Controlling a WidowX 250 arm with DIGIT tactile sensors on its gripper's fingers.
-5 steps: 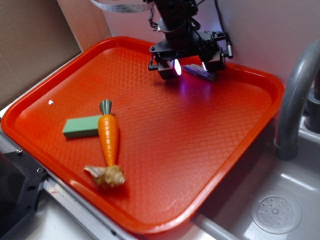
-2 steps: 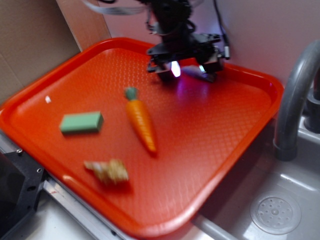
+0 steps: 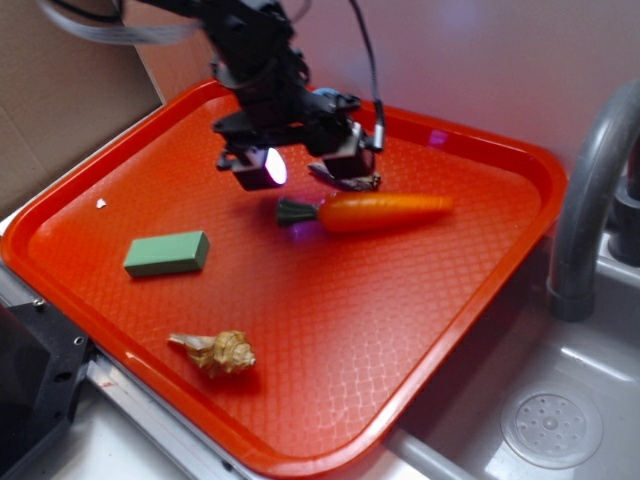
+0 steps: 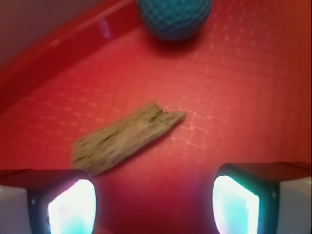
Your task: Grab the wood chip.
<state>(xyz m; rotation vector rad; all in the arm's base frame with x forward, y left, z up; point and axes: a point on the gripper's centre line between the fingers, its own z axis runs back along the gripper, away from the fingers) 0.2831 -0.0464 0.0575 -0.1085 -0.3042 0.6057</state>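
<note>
Wood is partly hidden in the exterior view: my right finger covers some of the flat, rough, grey-brown wood chip (image 4: 126,136), but both its ends and its lower edge show under and beside that finger. My wrist view is blurred, yet it shows the chip plainly, lying flat on the orange-red dimpled plastic tray (image 3: 430,300) just ahead of my pincer (image 4: 153,200), slantwise, its left end close to my left fingertip (image 4: 68,204). A teal bumpy dome (image 4: 174,17) is cut off by the top edge of that view; I cannot say for certain what it is.

I lean in from the tray's far left corner, wrist bent down, pincer (image 3: 305,170) low over the tray. My two fingers stand wide apart, lit pads glowing, with nothing between them; the chip is not in my grasp.

One chip. One orange plastic carrot with a dark green stub (image 3: 375,211) lies just in front of my pincer, stub toward me. One green rectangular block (image 3: 166,253) and one tan spiral seashell (image 3: 218,352) lie well apart from me, nearer the tray's front left rim.
</note>
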